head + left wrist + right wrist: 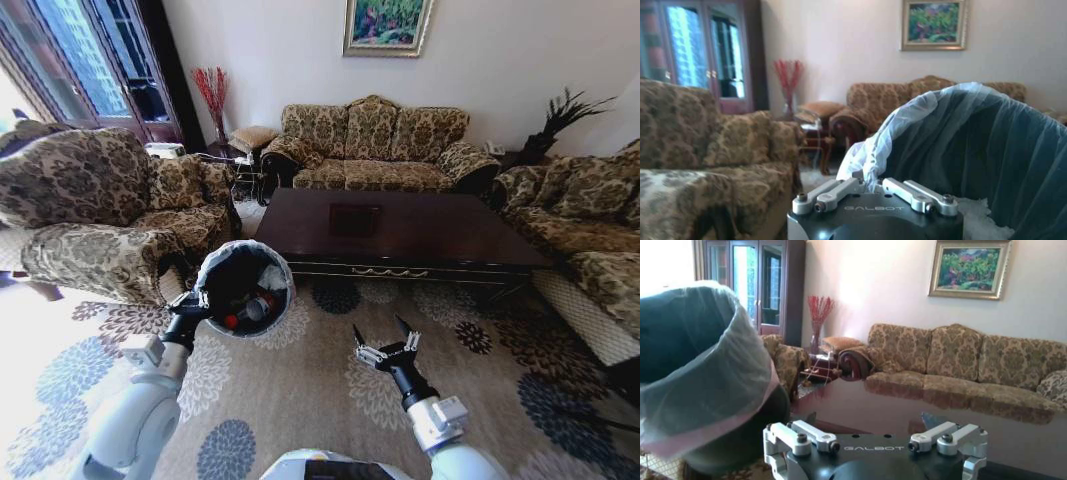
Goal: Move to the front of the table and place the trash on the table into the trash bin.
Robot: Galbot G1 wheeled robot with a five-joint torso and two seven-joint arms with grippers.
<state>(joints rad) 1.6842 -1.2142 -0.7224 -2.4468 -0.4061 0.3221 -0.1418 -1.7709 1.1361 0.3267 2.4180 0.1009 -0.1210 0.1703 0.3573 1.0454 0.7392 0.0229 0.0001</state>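
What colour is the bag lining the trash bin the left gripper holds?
Thin greyish-white plastic bag over the small round dark bin's rim; clearest in the left wrist view.

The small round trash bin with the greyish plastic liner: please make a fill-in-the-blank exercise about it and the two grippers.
1. The small round trash bin with the greyish plastic liner is held at its rim by the ____ gripper.
2. The right gripper is ____ and holds nothing.
3. A red-capped clear plastic bottle lies ____ the bin.
4. The bin hangs over the patterned ____.

Missing words: left; open; inside; carpet
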